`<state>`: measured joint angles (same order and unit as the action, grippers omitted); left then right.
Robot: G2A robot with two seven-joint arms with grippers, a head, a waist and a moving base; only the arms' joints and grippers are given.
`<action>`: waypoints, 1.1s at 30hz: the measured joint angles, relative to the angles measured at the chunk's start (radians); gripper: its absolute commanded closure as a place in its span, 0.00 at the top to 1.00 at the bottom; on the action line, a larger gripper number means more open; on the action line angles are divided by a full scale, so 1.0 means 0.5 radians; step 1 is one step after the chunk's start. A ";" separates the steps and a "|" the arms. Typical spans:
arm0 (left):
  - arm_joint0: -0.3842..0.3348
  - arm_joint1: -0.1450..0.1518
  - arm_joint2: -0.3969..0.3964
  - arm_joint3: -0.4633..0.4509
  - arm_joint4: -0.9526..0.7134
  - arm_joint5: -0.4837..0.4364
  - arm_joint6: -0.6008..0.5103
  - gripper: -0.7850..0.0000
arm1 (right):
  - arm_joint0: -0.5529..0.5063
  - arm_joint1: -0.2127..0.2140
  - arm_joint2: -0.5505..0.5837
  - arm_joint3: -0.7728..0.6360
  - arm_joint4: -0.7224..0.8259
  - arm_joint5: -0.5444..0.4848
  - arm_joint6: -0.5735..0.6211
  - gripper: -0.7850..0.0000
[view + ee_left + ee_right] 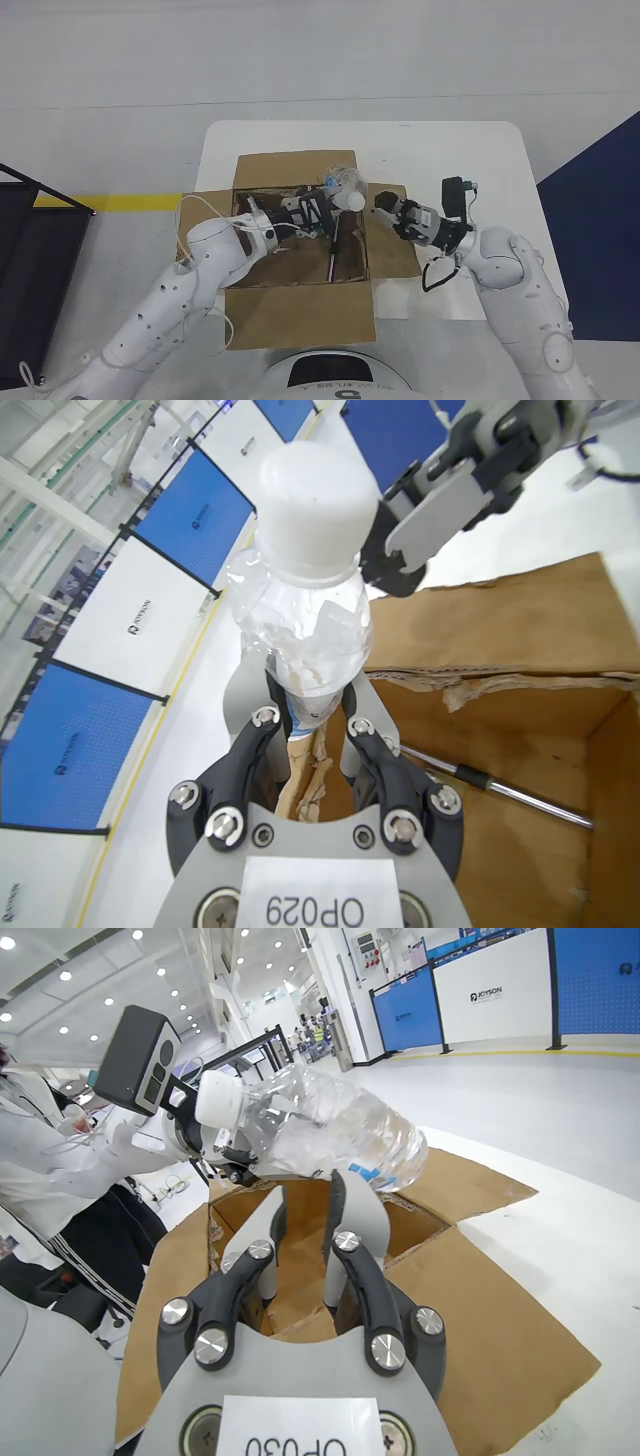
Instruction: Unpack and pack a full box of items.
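The white, smooth-topped rectangular table [440,150] with rounded corners carries an open brown corrugated cardboard box [300,310]. All four of the box's flaps are folded outward and lie flat, and the rims are torn and ragged where the paper layers have peeled.

The left gripper [310,695], made of grey metal plates, black linkages and round silver bolts, reaches over the box's interior. Its fingers [357,705] are clamped on the lower, labelled part of a crumpled clear plastic bottle [305,620]. The bottle has a ribbed, dented wall, a domed white cap and a strip of blue-and-white label. It is held in the air above the far right part of the box, off the box floor.

The right gripper [307,1193] is built the same way and sits over the box's right flap, just beside the bottle. Its fingers [277,1208] are spread apart with nothing between them. Whether one fingertip touches the bottle's wall cannot be told.

On the box floor lies a thin, straight, shiny chrome rod with a short black collar [500,787]. It rests flat near the right wall.
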<state>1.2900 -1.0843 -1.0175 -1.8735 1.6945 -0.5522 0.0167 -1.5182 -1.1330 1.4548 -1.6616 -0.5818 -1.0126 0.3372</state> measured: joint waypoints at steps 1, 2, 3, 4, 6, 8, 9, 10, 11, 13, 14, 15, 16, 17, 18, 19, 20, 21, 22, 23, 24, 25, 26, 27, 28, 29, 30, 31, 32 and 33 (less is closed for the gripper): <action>0.010 0.008 -0.032 -0.022 -0.044 -0.075 -0.001 0.00 | -0.022 0.003 0.011 -0.028 -0.037 0.000 -0.037 1.00; 0.025 0.017 -0.067 -0.046 -0.094 -0.158 -0.009 0.00 | -0.044 0.006 0.019 -0.054 -0.073 0.001 -0.073 1.00; 0.045 0.031 -0.119 -0.082 -0.161 -0.279 -0.033 0.00 | -0.068 0.012 0.027 -0.079 -0.118 0.001 -0.117 1.00; 0.062 0.043 -0.162 -0.109 -0.212 -0.378 -0.060 0.00 | -0.082 0.016 0.032 -0.092 -0.155 0.001 -0.148 1.00; 0.108 0.071 -0.273 -0.170 -0.354 -0.606 -0.128 0.00 | -0.102 0.024 0.033 -0.114 -0.242 0.001 -0.217 1.00; 0.151 0.093 -0.363 -0.201 -0.521 -0.800 -0.162 0.00 | -0.108 0.033 0.026 -0.139 -0.332 0.001 -0.275 1.00; 0.171 0.109 -0.404 -0.223 -0.629 -0.894 -0.188 0.00 | -0.110 0.039 0.015 -0.162 -0.405 0.001 -0.313 1.00; 0.185 0.122 -0.408 -0.240 -0.713 -0.924 -0.204 0.00 | -0.112 0.044 0.005 -0.178 -0.462 0.001 -0.344 1.00; 0.192 0.137 -0.391 -0.252 -0.805 -0.931 -0.216 0.00 | -0.114 0.049 -0.007 -0.192 -0.518 0.001 -0.374 1.00; 0.171 0.176 -0.338 -0.243 -1.020 -0.922 -0.272 0.00 | -0.111 0.063 -0.038 -0.212 -0.634 0.001 -0.443 1.00; 0.151 0.194 -0.317 -0.230 -1.104 -0.920 -0.309 0.00 | -0.109 0.070 -0.053 -0.217 -0.677 0.001 -0.469 1.00; 0.119 0.214 -0.302 -0.206 -1.200 -0.920 -0.363 0.00 | -0.105 0.079 -0.075 -0.222 -0.726 0.001 -0.499 1.00; 0.095 0.228 -0.299 -0.186 -1.259 -0.920 -0.403 0.00 | -0.103 0.087 -0.092 -0.224 -0.756 0.001 -0.519 1.00; 0.076 0.238 -0.295 -0.167 -1.315 -0.920 -0.433 0.00 | -0.099 0.095 -0.107 -0.223 -0.782 0.001 -0.537 1.00; 0.056 0.248 -0.290 -0.147 -1.386 -0.920 -0.457 0.00 | -0.093 0.105 -0.125 -0.221 -0.811 0.001 -0.556 1.00; 0.043 0.254 -0.285 -0.135 -1.432 -0.920 -0.472 0.00 | -0.086 0.113 -0.141 -0.221 -0.830 0.001 -0.566 0.96; 0.032 0.260 -0.281 -0.124 -1.472 -0.920 -0.486 0.00 | -0.079 0.122 -0.157 -0.221 -0.846 0.001 -0.575 0.92; 0.022 0.267 -0.275 -0.110 -1.522 -0.920 -0.502 0.00 | -0.068 0.134 -0.181 -0.220 -0.863 0.001 -0.583 0.90; 0.016 0.272 -0.269 -0.100 -1.557 -0.920 -0.515 0.00 | -0.058 0.143 -0.199 -0.220 -0.874 0.001 -0.587 0.88; 0.010 0.275 -0.261 -0.091 -1.594 -0.920 -0.525 0.00 | -0.048 0.153 -0.217 -0.220 -0.883 0.001 -0.591 0.88; 0.003 0.280 -0.242 -0.080 -1.650 -0.920 -0.535 0.00 | -0.035 0.165 -0.239 -0.219 -0.892 0.001 -0.596 0.89; -0.006 0.283 -0.226 -0.071 -1.691 -0.920 -0.547 0.00 | -0.024 0.175 -0.254 -0.216 -0.898 0.001 -0.598 0.91; -0.016 0.286 -0.208 -0.063 -1.728 -0.920 -0.561 0.00 | -0.013 0.183 -0.268 -0.211 -0.901 0.001 -0.599 0.91; -0.032 0.290 -0.181 -0.053 -1.776 -0.920 -0.581 0.00 | 0.003 0.193 -0.285 -0.204 -0.903 0.001 -0.599 0.97; -0.045 0.293 -0.158 -0.046 -1.810 -0.920 -0.597 0.00 | 0.015 0.200 -0.299 -0.199 -0.902 0.001 -0.598 0.98; -0.059 0.295 -0.134 -0.040 -1.841 -0.920 -0.613 0.00 | 0.027 0.207 -0.313 -0.195 -0.899 0.001 -0.596 1.00; -0.081 0.298 -0.105 -0.032 -1.871 -0.920 -0.638 0.00 | 0.042 0.215 -0.333 -0.191 -0.895 0.001 -0.591 1.00; -0.099 0.300 -0.090 -0.024 -1.882 -0.920 -0.656 0.00 | 0.053 0.221 -0.350 -0.190 -0.891 0.001 -0.586 1.00; -0.115 0.301 -0.081 -0.015 -1.888 -0.920 -0.670 0.00 | 0.064 0.227 -0.367 -0.190 -0.887 0.001 -0.580 1.00; -0.132 0.301 -0.071 -0.005 -1.896 -0.920 -0.678 0.00 | 0.077 0.235 -0.389 -0.189 -0.882 0.001 -0.572 1.00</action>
<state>1.2242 -0.9339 -1.0529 -1.8758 0.7465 -1.0123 -0.3223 -1.4796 -1.0152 1.2604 -1.7560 -1.0227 -1.0123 0.0510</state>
